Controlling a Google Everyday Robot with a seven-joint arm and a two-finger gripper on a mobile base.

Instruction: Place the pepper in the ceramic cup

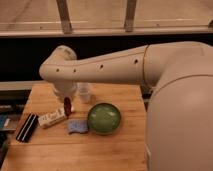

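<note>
My gripper [65,98] hangs from the white arm over the left part of the wooden table [120,155]. It is shut on the pepper [66,106], a small dark red chili that points down well above the table. The ceramic cup [85,92], pale and narrow, stands upright just right of the gripper, near the table's back edge. The pepper is beside the cup, not over it.
A wide green bowl [104,118] sits right of centre. A blue-grey sponge [77,126] lies at its left. A white box [52,118] lies under the gripper and a black flat object [27,128] at the far left. A dark wall runs behind the table.
</note>
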